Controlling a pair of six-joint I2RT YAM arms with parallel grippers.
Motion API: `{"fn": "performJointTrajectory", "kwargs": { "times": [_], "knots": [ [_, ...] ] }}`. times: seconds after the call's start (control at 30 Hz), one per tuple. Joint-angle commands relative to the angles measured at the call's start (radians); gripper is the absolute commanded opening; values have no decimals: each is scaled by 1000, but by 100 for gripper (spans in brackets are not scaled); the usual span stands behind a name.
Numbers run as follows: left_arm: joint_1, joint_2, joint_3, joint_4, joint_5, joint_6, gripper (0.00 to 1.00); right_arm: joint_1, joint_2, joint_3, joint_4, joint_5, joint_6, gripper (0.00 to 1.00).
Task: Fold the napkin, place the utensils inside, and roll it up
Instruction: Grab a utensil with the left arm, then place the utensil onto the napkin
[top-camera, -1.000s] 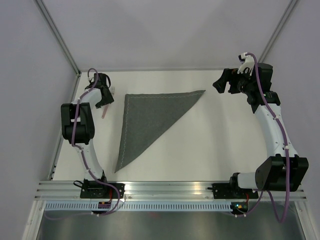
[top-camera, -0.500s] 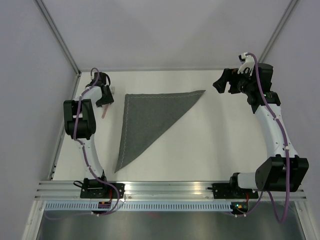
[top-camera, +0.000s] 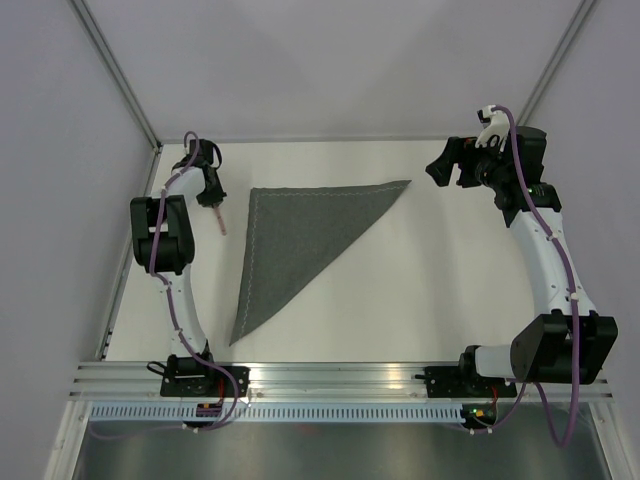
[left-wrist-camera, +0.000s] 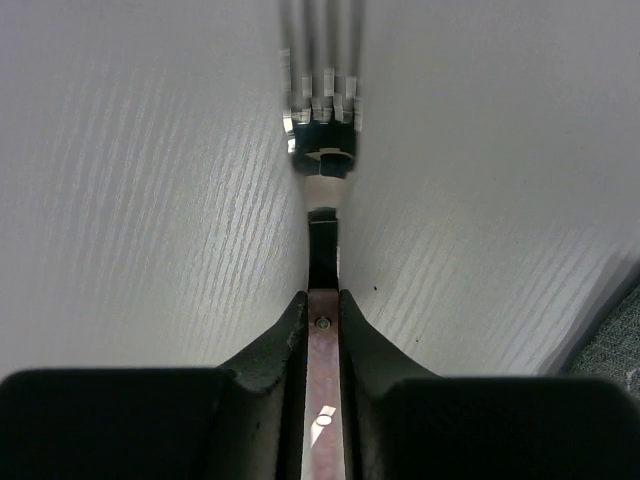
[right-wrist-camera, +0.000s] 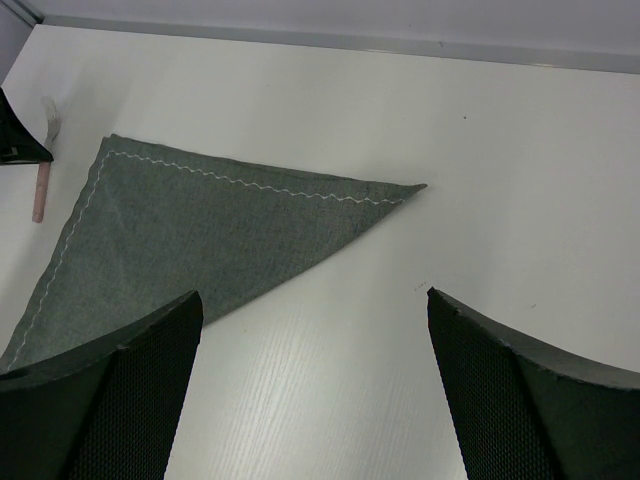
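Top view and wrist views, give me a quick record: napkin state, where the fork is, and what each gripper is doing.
napkin: folded into a triangle, lying flat on the table
fork: held by its pink handle, left of the napkin, apart from it
left gripper: shut on the fork
right gripper: open, empty, near the far right of the table
other utensils: none visible

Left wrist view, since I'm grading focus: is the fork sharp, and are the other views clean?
Left wrist: the fork has smeared, ghosted tines, its handle in the left gripper crisper. Right wrist: napkin sharp, stitching clear. Top external: evenly lit, no glare.
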Motion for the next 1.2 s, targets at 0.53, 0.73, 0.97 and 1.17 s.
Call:
{"fn": "performJointTrajectory", "kwargs": {
  "times": [0.53, 0.73, 0.97, 1.17],
  "knots": [
    [-38, -267, -34, 10, 311, 176, 2, -1, -16, -11, 20, -2, 11, 98],
    [-226, -454, -177, 32, 502, 332, 2, -2, -11, -15, 20, -3, 10, 98],
    [-415, -421, -251, -16, 553, 419, 2, -1, -4, -20, 23, -5, 14, 98],
    [-530, -384, -269, -7, 557, 442, 2, -2, -1, -24, 31, 2, 11, 98]
  ]
}}
